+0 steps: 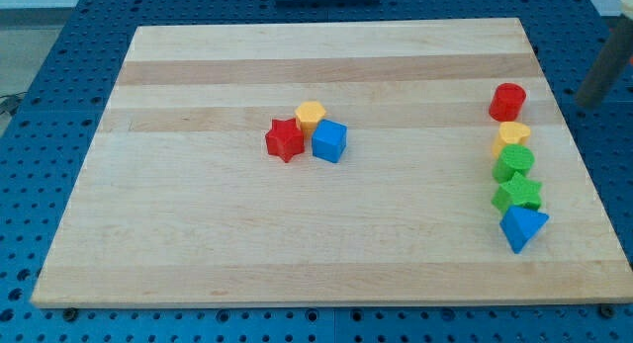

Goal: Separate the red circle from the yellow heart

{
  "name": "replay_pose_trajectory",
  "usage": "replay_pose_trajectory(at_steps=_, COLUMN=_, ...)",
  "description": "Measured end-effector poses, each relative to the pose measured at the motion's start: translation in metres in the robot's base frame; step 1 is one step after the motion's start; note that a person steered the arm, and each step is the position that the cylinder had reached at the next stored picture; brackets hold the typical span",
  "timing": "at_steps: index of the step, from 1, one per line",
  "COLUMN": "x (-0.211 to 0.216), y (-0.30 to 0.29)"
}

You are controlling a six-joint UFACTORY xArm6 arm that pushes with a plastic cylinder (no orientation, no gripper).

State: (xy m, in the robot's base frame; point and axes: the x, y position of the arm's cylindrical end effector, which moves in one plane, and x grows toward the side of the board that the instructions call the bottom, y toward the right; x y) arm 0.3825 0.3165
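The red circle point(507, 101) stands near the board's right edge, at the top of a column of blocks. The yellow heart point(512, 135) lies just below it, a small gap apart. My rod shows blurred at the view's right edge, and my tip point(586, 102) is to the right of the red circle, just past the board's right edge and not touching any block.
Below the heart, in the same column, are a green round block point(514, 163), a green star point(519, 193) and a blue triangle point(522, 227). Mid-board, a red star point(285, 139), a yellow hexagon point(311, 115) and a blue cube point(329, 141) cluster together on the wooden board point(198, 234).
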Motion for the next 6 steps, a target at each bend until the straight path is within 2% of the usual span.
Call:
replay_pose_trajectory(at_steps=1, x=0.01, y=-0.017)
replay_pose_trajectory(at_steps=2, x=0.002, y=-0.046)
replay_pose_trajectory(at_steps=4, x=-0.006, y=-0.13)
replay_pose_trajectory(at_steps=5, x=0.007, y=-0.158)
replay_pose_trajectory(at_steps=6, x=0.015, y=-0.158)
